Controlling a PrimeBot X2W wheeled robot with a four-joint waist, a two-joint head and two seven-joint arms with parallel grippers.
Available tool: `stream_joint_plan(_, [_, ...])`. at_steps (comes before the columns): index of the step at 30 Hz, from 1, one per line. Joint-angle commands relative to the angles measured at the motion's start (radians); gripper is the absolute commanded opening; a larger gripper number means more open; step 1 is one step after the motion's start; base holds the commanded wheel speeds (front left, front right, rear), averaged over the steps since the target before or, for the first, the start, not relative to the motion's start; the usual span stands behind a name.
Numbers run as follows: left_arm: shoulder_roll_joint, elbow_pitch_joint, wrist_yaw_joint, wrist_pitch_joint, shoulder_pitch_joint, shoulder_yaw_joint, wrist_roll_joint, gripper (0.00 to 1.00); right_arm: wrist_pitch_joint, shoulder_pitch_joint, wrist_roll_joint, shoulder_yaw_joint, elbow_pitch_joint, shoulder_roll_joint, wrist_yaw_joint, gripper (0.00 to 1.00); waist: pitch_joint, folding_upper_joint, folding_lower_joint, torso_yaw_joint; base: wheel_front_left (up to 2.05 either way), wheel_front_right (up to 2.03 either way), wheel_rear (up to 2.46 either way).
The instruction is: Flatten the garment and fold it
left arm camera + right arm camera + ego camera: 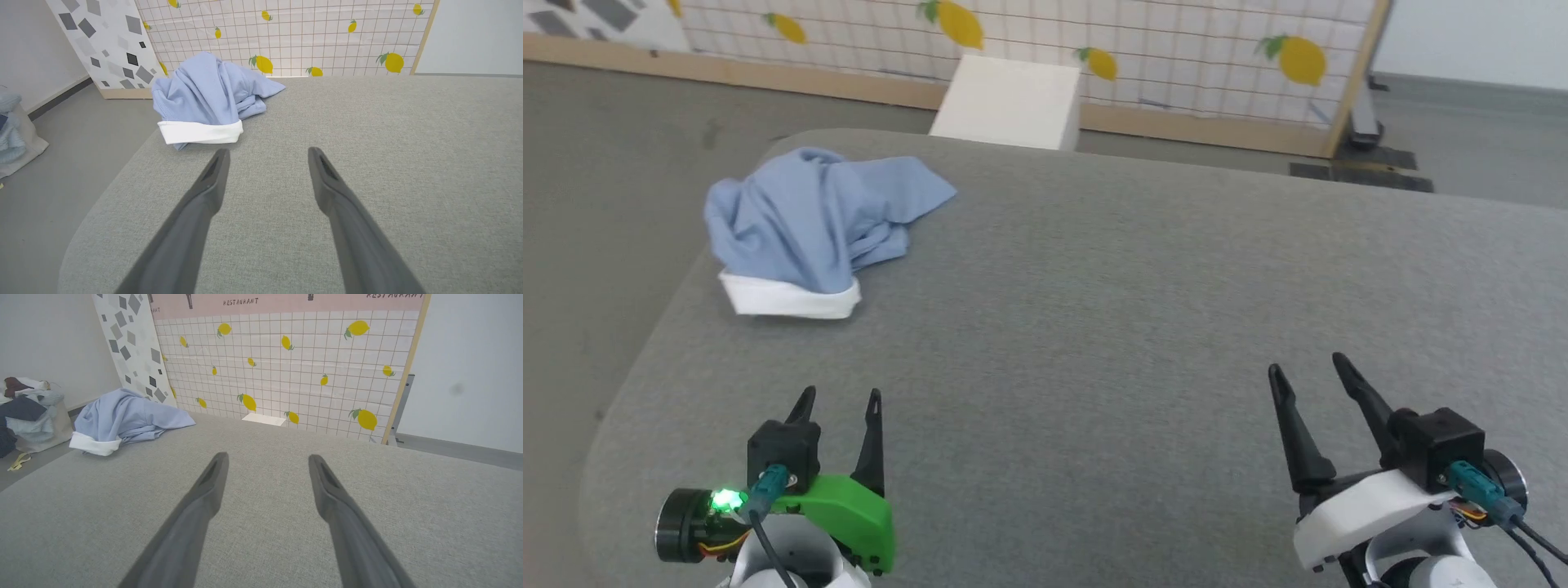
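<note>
One shirt (809, 220) lies crumpled near the table's (1111, 310) far left corner, white band (788, 298) toward the robot; left gripper (841, 398) at lower left, fingers spread, holding nothing, well apart from the shirt; right gripper (1307, 365) at lower right, likewise spread and empty, over bare table.

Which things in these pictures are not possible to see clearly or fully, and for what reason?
1. Garment: in all three views its own crumpled folds hide the front, the sleeves and any lettering or button.
2. White box: in the head view its base is hidden behind the far edge of the table.
3. Pile of clothes: in the right wrist view it is cut off by the left edge; single pieces cannot be told apart.
</note>
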Motion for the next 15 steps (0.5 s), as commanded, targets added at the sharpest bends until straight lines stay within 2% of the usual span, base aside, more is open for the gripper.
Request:
stream_joint_plan(1, [0.013, 0.001, 0.005, 0.003, -0.018, -0.004, -0.010, 1.00, 0.003, 0.007, 0.012, 0.005, -0.009, 0.002, -0.001, 1.00, -0.009, 0.0000, 0.0000, 0.052, 0.00, 0.00, 0.00])
stream_joint_plan(15, [0.031, 0.006, 0.018, 0.001, -0.028, -0.036, -0.009, 1.00, 0.009, 0.033, 0.047, 0.022, -0.018, 0.002, -0.002, 1.00, -0.015, 0.0000, 0.0000, 0.208, 0.00, 0.00, 0.00])
